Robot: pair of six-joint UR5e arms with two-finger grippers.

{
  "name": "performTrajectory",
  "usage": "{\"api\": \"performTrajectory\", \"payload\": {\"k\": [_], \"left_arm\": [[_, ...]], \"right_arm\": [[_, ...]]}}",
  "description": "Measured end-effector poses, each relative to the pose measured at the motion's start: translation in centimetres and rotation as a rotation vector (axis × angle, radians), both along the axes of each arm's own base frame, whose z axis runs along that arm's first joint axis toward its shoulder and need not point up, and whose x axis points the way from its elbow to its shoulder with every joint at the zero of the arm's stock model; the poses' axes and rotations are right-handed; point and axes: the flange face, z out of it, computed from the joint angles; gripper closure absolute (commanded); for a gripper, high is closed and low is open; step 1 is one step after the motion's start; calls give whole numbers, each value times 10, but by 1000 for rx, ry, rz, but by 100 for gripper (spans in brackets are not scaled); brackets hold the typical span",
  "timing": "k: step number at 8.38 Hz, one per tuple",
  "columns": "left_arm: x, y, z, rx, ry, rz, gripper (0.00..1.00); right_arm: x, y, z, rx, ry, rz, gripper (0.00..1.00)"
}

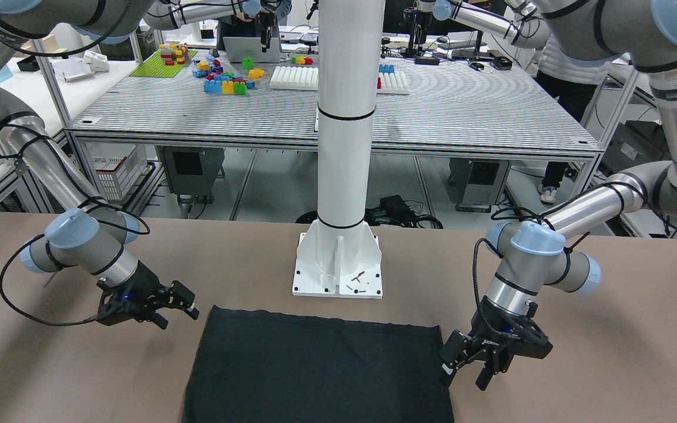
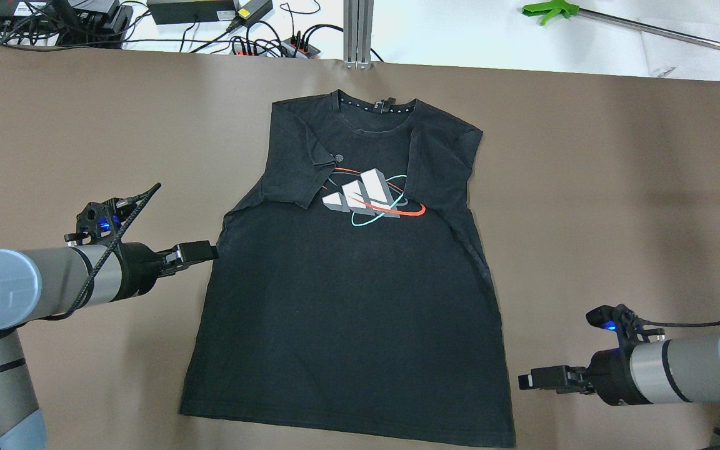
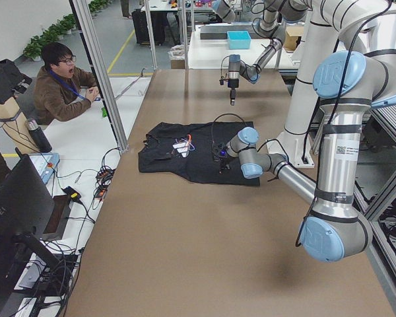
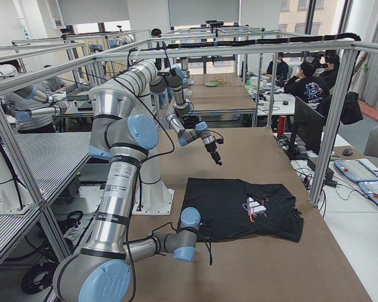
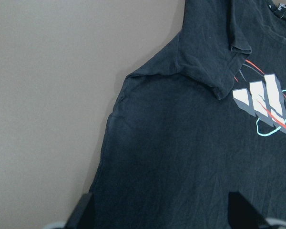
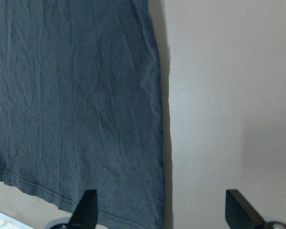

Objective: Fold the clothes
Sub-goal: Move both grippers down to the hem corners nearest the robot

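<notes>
A black T-shirt [image 2: 347, 300] with a white, red and teal chest print [image 2: 369, 197] lies flat on the brown table, collar far from me, both sleeves folded in over the chest. It also shows in the front view [image 1: 315, 370] and the side views [image 3: 198, 158] [image 4: 239, 211]. My left gripper [image 2: 200, 251] [image 1: 473, 367] is open and raised at the shirt's left side edge; its wrist view [image 5: 159, 212] shows the fingers over the fabric [image 5: 181, 157]. My right gripper [image 2: 532, 379] [image 1: 180, 308] is open and empty, straddling the shirt's right side edge [image 6: 157, 119] near the bottom hem.
The white pole's base plate [image 1: 338, 267] stands on the table just behind the hem. Cables and power strips [image 2: 210, 25] lie past the far edge, next to an aluminium post [image 2: 359, 31]. An operator [image 3: 63, 82] sits beside the table. Another arm [image 3: 232, 72] hangs beyond.
</notes>
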Motion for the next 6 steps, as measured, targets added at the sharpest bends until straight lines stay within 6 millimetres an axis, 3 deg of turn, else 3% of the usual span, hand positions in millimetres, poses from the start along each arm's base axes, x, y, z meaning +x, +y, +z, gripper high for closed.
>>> {"api": "performTrajectory", "payload": {"k": [3, 6], "left_arm": [[8, 6, 1, 12, -10, -9, 0], [12, 8, 3, 19, -21, -11, 0]], "right_arm": [[-45, 41, 3, 25, 12, -45, 6], [-65, 56, 2, 39, 14, -55, 7]]}}
